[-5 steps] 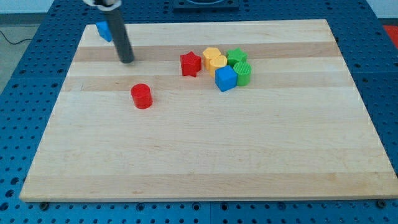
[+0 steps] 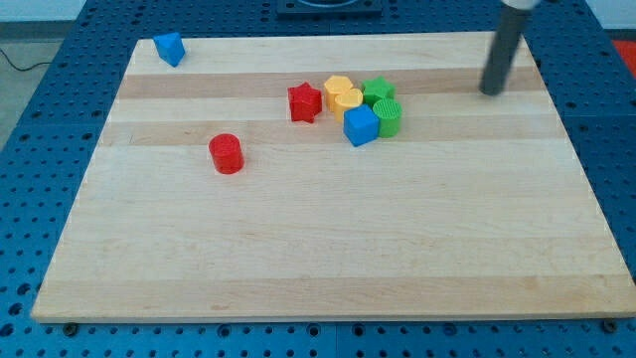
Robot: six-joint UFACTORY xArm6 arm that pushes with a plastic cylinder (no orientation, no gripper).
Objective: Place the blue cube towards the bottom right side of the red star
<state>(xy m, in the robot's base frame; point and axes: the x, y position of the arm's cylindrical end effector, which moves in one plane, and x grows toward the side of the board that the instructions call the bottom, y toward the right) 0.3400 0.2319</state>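
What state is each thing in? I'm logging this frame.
my tip: far right of the cluster, touching nothing.
blue cube: lower right of red star, apart.
red cylinder: upright, alone.
blue block: at top-left corner.

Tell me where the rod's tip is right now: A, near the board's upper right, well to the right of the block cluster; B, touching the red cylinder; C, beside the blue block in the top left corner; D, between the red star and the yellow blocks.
A: my tip sits on the board's upper right area, apart from and to the view's right of the blue cube and the green blocks.
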